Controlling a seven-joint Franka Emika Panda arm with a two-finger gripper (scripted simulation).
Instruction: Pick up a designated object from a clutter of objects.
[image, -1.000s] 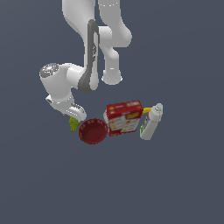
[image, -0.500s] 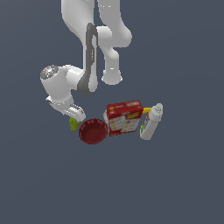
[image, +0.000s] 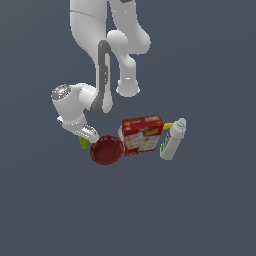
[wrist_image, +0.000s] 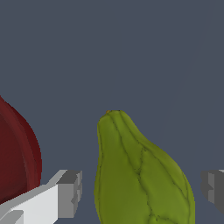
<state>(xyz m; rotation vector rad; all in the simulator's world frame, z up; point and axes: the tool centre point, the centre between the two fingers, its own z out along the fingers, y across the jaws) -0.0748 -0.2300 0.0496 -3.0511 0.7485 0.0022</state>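
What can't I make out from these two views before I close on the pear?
- Exterior view: most of the pear is hidden behind the tool; finger spacing is too small to read.
- Wrist view: the pear's base is cut off by the frame edge, so table contact is unseen.
- Wrist view: one finger and the bowl are cut off at the edges.
- Exterior view: the banana is mostly hidden behind the box.

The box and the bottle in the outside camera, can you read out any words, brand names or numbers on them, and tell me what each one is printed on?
No text can be read.
Box: red and white with printed patches, all too small and blurred to read.
Bottle: white, with a thin coloured strip along its side; no letters can be made out.
Bowl, pear and gripper: no print shows.
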